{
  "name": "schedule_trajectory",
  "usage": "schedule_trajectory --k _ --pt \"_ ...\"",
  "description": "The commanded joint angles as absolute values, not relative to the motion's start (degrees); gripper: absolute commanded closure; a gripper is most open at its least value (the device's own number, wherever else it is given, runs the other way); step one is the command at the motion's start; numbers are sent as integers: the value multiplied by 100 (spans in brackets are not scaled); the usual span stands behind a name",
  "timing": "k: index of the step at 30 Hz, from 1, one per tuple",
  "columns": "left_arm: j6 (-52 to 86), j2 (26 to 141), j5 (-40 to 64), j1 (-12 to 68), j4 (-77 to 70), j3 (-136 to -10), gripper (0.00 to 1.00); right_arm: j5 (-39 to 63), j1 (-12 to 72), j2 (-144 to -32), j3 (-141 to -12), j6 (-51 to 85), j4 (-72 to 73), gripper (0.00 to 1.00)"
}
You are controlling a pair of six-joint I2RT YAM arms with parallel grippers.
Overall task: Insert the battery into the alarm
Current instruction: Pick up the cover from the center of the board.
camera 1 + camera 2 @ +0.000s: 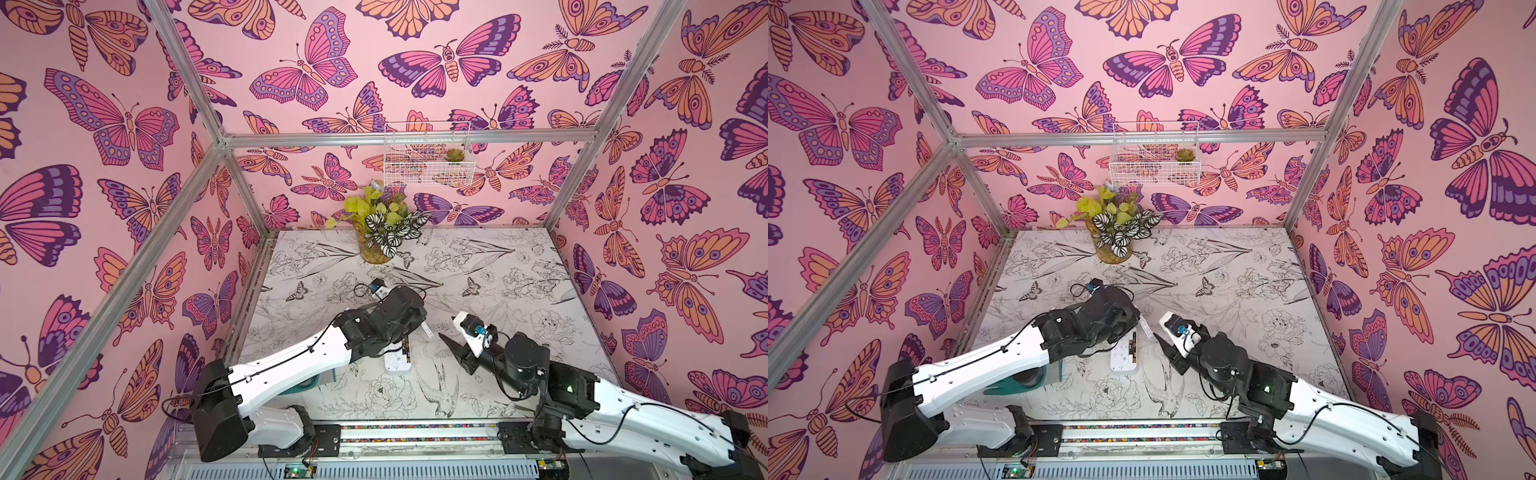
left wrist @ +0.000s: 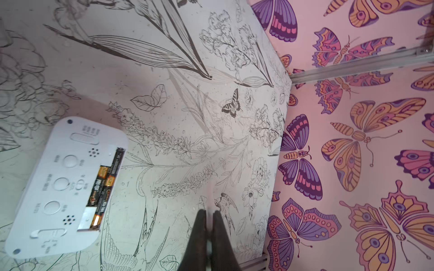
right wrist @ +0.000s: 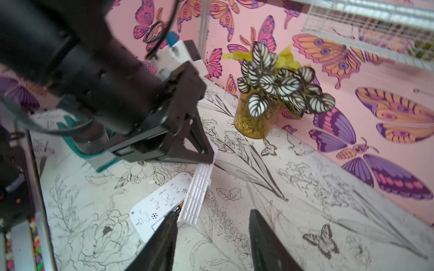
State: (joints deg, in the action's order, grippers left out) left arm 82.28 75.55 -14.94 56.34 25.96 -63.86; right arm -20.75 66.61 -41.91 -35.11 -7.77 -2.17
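Alarm (image 2: 65, 187) lies face-down mid-table (image 2: 164, 70), compartment open, batteries (image 2: 103, 185) showing inside; can't tell if all are fully seated. Left gripper (image 3: 210, 154) is pinched tight on the tip of the white ribbed battery cover (image 3: 198, 194), which hangs in the air, clear of the alarm. Right gripper (image 3: 213, 213) is roughly half open, empty, high above the table near the cover.

Risks: the tip-only grip could let the cover pivot or slip if pressed askew; the right fingers could nudge the cover. There is open table toward the potted plant (image 3: 270, 93); a teal object (image 1: 1034, 378) crowds the left arm's side.
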Motion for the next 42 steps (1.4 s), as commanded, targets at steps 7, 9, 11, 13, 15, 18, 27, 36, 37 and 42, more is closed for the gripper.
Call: schedule_trajectory --k 7,9,11,13,15,18,27,36,37,42 --pt "9061 6941 -1601 5596 2975 -6127 100 -2096 7135 -5061 -3260 -3552 803 57" --pt "9078 6934 -1553 5599 2977 -6109 100 -2241 7162 -5245 -3276 -3611 1007 60" --pt "9117 6952 -1497 5599 2975 -6087 100 -2322 7198 -5360 -3292 -3608 1149 63" --pt "9130 6967 -1464 5599 2974 -6074 100 -2425 7216 -5452 -3285 -3604 1313 65" --pt "9151 6991 -1434 5599 2976 -6062 100 -2547 7254 -5531 -3316 -3586 1387 66" --pt "9169 7000 -1380 5599 2977 -6064 100 -2606 7277 -5615 -3361 -3542 1370 71" --pt "9247 6916 -1382 5598 2978 -6012 100 -3133 7286 -5738 -3392 -3442 1325 88" --pt "9391 6836 -1362 5599 2966 -5953 100 -3328 7291 -5844 -3487 -3219 1309 84" --pt "9410 6835 -1347 5599 2966 -5950 100 -3331 7294 -5845 -3498 -3189 1324 87" --pt "9432 6825 -1327 5606 2908 -5919 100 -3388 7292 -5862 -3542 -3033 1344 100"
